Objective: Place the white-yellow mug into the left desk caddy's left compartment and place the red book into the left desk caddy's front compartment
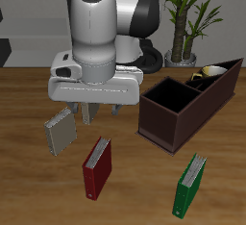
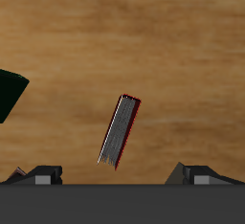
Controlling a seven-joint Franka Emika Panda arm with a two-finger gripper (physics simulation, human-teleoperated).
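Green book (image 1: 189, 186) standing on edge nearest the table's front edge, clear of the work; then by size — the arm's white body fills mid-frame, the gripper (image 1: 92, 112) hanging above the wood table (image 1: 29, 186); the desk caddy (image 1: 187, 102) sits beside it farther back, the white-yellow mug (image 1: 210, 73) already down in one of its narrow sections; which one I cannot tell. Red book (image 1: 97, 165) stands on edge in front of the gripper, toward the table's front edge — apart, not touched. Wrist view shows its page edges (image 2: 118, 132) up, long axis slightly slanted to the finger line. Fingers (image 2: 38, 173) spread wide, holding nothing. Grey book (image 1: 60, 130) just beside.
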